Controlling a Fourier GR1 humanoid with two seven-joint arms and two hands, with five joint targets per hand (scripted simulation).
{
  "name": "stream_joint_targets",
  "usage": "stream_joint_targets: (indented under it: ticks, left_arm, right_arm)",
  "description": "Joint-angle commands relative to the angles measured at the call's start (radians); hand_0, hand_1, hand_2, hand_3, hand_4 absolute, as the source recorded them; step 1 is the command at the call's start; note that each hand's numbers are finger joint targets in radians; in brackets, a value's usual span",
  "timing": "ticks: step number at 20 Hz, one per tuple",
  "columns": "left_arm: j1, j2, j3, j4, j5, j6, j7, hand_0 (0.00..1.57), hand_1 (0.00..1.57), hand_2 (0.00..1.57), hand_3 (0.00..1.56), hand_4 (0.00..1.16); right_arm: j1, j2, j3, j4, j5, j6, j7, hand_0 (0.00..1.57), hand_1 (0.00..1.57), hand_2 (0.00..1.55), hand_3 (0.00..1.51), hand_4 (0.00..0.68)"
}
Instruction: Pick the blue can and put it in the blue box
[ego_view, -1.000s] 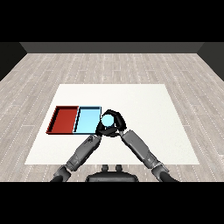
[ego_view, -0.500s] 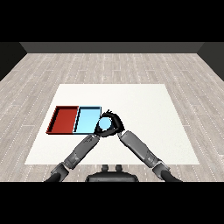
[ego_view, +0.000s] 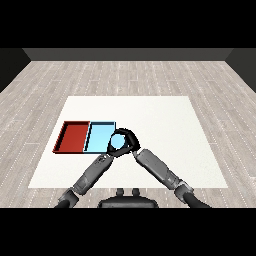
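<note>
Our right hand (ego_view: 128, 140) curls round the blue can (ego_view: 117, 143) — held at the blue box's (ego_view: 98, 137) right edge, its long axis unclear. The box lies leftward; our left hand (ego_view: 111, 153) sits just beneath — fingers unreadable.

I read no text, label, brand, number or sign anywhere — not on the blue can (ego_view: 116, 142), nor on the light blue tray (ego_view: 99, 137) beside it, nor the red tray (ego_view: 73, 137).
</note>
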Motion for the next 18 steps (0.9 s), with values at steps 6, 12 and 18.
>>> stream_joint_targets:
  ticks: [6,12,18]
  left_arm:
    - [-0.002,-0.043,-0.022,0.007,0.120,-0.016,0.018,1.48,1.48,1.46,1.37,0.60]
    - [-0.013,-0.044,0.024,0.039,0.116,-0.058,0.000,1.57,1.57,1.52,1.45,1.10]
    - [-0.059,-0.044,-0.050,0.112,0.204,-0.007,-0.069,1.57,1.57,1.52,1.45,1.12]
  right_arm:
    - [0.050,0.028,0.002,-0.032,-0.038,-0.019,-0.002,1.41,1.41,1.45,1.40,0.552]
    - [0.055,0.028,-0.076,-0.039,-0.042,0.060,0.052,0.00,0.00,0.00,0.00,0.000]
    - [0.068,0.029,-0.077,-0.068,-0.031,0.053,0.066,0.00,0.00,0.00,0.00,0.000]
